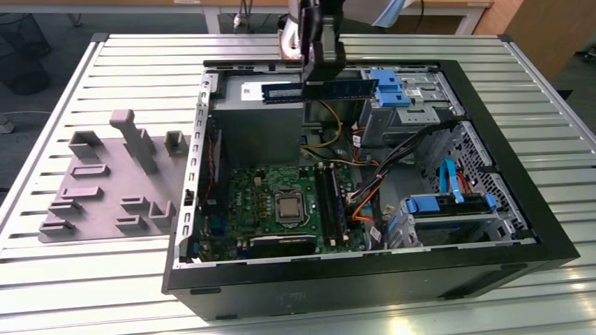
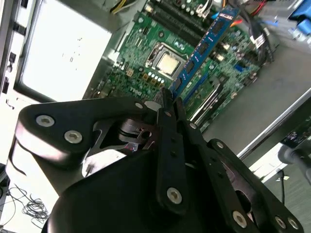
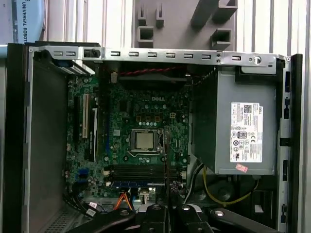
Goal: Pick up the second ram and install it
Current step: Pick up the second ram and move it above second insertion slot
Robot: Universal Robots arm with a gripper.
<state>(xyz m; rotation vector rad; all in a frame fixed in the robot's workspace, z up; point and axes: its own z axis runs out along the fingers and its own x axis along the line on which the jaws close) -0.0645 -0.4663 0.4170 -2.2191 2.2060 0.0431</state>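
**Desk:** Which step were you on?

**Me:** The carry. I had the black linkage gripper (image 1: 322, 70) clenched on the second ram (image 1: 319, 91), a long, slim dark-blue circuit-board stick with dark chips. The stick was held level, up in the air, touching nothing else.

**Desk:** Where was it over the machine?

**Me:** In the exterior view it hung above the far end of the open black steel computer case (image 1: 373, 279). It was over the grey metal power-supply box (image 1: 251, 122) and near the chunky light-blue plastic drive brackets (image 1: 386, 87). The green motherboard (image 1: 270, 202) lay well below it. In the second wrist view the stick (image 2: 206, 43) ran out from the closed fingers (image 2: 171, 114) across the board.

**Desk:** So it wasn't seated?

**Me:** No. I judged pickup done and installation not yet begun. The long black memory slots (image 3: 146, 171) sat beside the square silver processor socket (image 3: 144, 140). A blue strip lay along one slot, possibly a stick already in, though I couldn't be sure.

**Desk:** What did seating demand?

**Me:** The ram looked to lie across the slots, not along them. So I reckoned it needed a turn, its bottom edge squared over a free slot, then a straight press.
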